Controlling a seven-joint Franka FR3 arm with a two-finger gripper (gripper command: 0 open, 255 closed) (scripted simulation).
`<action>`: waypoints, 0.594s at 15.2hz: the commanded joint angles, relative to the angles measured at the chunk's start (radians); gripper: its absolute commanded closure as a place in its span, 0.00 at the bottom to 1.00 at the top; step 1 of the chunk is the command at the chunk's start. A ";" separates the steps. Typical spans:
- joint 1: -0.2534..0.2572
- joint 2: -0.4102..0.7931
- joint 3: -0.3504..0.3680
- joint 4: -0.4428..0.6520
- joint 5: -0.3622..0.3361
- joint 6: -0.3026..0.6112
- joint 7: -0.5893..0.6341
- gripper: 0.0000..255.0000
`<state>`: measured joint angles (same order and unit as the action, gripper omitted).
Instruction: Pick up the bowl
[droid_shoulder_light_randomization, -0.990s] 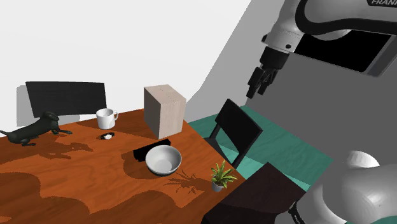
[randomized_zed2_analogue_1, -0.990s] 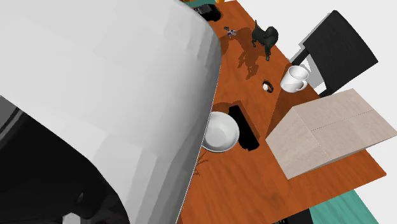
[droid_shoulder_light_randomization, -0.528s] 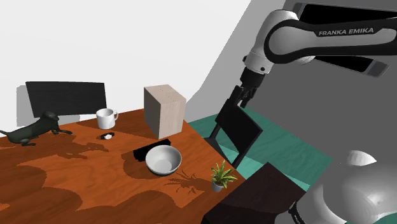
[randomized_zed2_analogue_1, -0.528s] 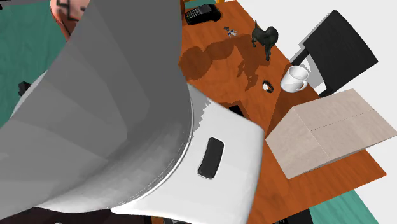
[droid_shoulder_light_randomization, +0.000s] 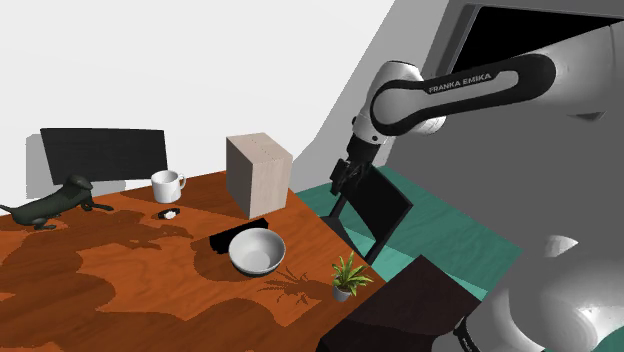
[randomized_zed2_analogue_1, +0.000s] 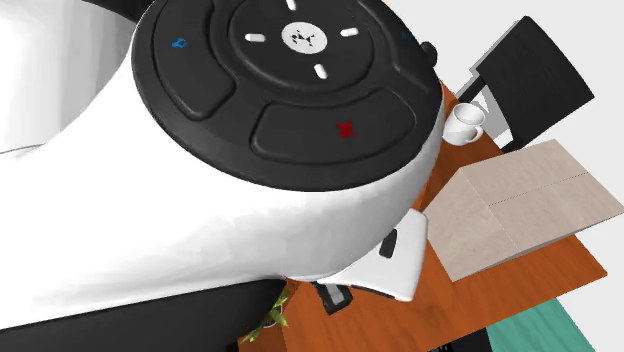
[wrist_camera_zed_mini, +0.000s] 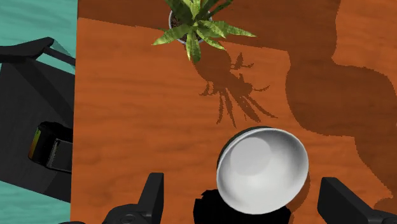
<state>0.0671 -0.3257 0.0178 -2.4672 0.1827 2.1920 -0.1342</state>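
Observation:
A white bowl stands upright on the wooden table, near the edge at the shoulder view's right, partly resting against a flat black object. My gripper hangs in the air above the table, near that edge, well clear of the bowl. In the wrist view the bowl lies far below, between my two fingers. They stand wide apart, open, with nothing in them.
A small potted plant sits near the bowl at the table's corner. A pale box, a white mug and a dark dog figurine stand farther back. Black chairs flank the table. The arm's body covers much of the second exterior view.
The arm has swung down and toward the shoulder view's left, bringing the gripper from high at the right to above the table. The fingers stayed open.

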 joint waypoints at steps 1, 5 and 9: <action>0.008 0.065 0.000 -0.001 0.020 0.067 -0.016 0.00; 0.026 0.214 0.003 0.029 0.068 0.186 -0.051 0.00; 0.040 0.370 0.011 0.082 0.124 0.286 -0.095 0.00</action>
<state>0.1016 -0.0001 0.0240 -2.3991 0.2904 2.4473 -0.2204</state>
